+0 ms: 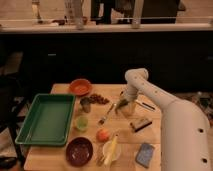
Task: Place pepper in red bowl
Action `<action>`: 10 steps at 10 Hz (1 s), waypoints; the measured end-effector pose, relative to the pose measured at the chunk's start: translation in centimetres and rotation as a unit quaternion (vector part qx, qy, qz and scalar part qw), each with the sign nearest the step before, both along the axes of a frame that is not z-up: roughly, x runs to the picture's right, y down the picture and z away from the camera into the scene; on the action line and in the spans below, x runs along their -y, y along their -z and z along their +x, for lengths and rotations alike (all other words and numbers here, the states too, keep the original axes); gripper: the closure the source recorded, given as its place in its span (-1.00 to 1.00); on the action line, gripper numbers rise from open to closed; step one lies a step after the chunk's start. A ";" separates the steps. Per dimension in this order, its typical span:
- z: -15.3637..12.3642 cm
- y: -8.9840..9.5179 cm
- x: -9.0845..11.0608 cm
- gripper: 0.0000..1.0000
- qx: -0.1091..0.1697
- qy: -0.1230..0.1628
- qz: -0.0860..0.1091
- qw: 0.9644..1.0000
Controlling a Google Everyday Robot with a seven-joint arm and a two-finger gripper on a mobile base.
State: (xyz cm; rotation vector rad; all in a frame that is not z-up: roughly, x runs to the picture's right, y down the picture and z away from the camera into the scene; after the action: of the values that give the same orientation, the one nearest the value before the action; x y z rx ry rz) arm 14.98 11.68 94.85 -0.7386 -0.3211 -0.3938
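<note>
The red bowl (80,86) is a shallow orange-red bowl at the table's back left. My gripper (122,106) points down at the table's middle, right of the fork (106,115) and well right of the red bowl. A small dark green slender shape, seemingly the pepper (118,105), shows at the gripper's left side, right against it. I cannot tell whether it is held or lies on the table.
A green tray (47,119) lies at the left. A metal cup (86,105), a green cup (81,122), an orange fruit (103,135), a maroon bowl (79,150), a white bowl with a yellow item (111,150), a blue sponge (145,154) and a dark bar (140,124) lie around.
</note>
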 end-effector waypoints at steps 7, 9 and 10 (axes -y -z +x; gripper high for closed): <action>-0.1 2.2 0.3 1.00 -0.001 0.003 0.011 1.000; -0.6 4.1 1.0 1.00 -0.003 -0.008 0.025 1.000; -1.1 5.1 1.5 1.00 -0.005 -0.019 0.039 0.999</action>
State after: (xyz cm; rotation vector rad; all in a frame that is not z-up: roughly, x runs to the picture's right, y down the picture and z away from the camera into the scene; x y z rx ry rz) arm 13.92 10.22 89.79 -0.6572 -0.3085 -0.3646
